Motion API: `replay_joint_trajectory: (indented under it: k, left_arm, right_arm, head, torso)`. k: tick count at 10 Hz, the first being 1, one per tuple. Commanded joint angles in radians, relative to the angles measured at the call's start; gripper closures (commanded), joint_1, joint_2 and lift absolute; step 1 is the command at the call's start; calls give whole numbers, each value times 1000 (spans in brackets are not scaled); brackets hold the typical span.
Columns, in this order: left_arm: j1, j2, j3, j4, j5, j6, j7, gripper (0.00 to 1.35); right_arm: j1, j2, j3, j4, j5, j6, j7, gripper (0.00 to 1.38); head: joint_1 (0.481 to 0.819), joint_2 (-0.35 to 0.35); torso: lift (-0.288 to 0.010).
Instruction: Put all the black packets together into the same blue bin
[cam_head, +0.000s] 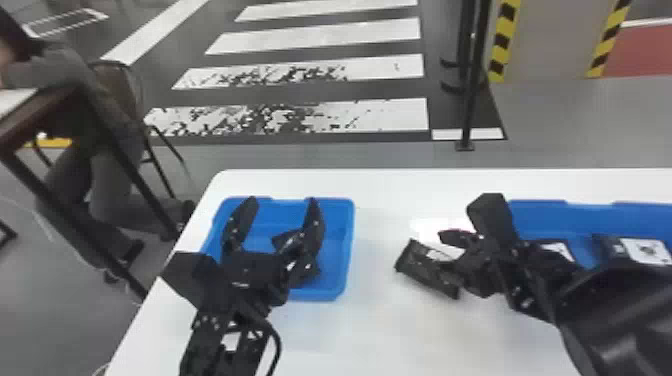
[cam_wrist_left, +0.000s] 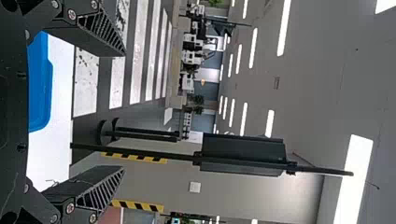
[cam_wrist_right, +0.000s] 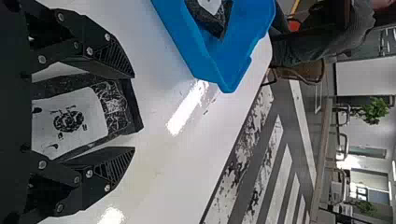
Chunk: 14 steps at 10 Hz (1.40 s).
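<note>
Since black packets are lying in both blue bins, we are looking at a job that is only partly done. Our right-hand bin (cam_head: 540, 217) is holding at least two packets, (cam_head: 607, 247) while our left-hand bin (cam_head: 350, 245) is holding at least one, the stray packet. (cam_wrist_right: 205, 16) A further one, the loose packet, (cam_head: 424, 274) is sitting between the bins, within reach of our right gripper. (cam_wrist_right: 134, 112) We are reckoning that the fuller bin is the likelier target, leaving the loose packet and the stray one to bring over.

The loose packet is running lengthwise along the right jaws, its long axis slanting across the worktop (cam_head: 375, 330) from near right to far left. Its outer end is poking past the fingertips and pointing away to our left; its pale label is facing the wrist camera. We are holding those jaws apart around it, a gap showing along one side. Our left gripper (cam_head: 283, 202) is hovering over the left-hand bin, jaws wide and empty.
</note>
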Motion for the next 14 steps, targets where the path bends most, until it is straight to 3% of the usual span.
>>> replay_joint_trajectory:
  k: [1,5,11,12,14]
  left_arm:
    - [0,-1,4,0,1,1,-1,171]
    - [2,-1,6,0,1,6,0,171]
    - [-5,-1,2,7,-5,8,0,171]
    - [-3,-1,2,10,-5,8,0,173]
    - [0,-1,4,10,-3,3,0,173]
  right_arm:
    - [-28,0,30,12,33,24,-3,518]
    - [-30,-2,36,-47,147,151,-22,518]
    - [-87,-9,88,100,69,134,17,573]
    - [-87,-9,92,100,71,142,21,705]
    - [-79,-11,90,85,43,127,21,1102]
  head:
    - [695,205]
    - [695,200]
    - [695,183]
    - [695,183]
    - [695,182]
  torso:
    - [-110]
    - [-110]
    - [-110]
    - [-110]
    - [-110]
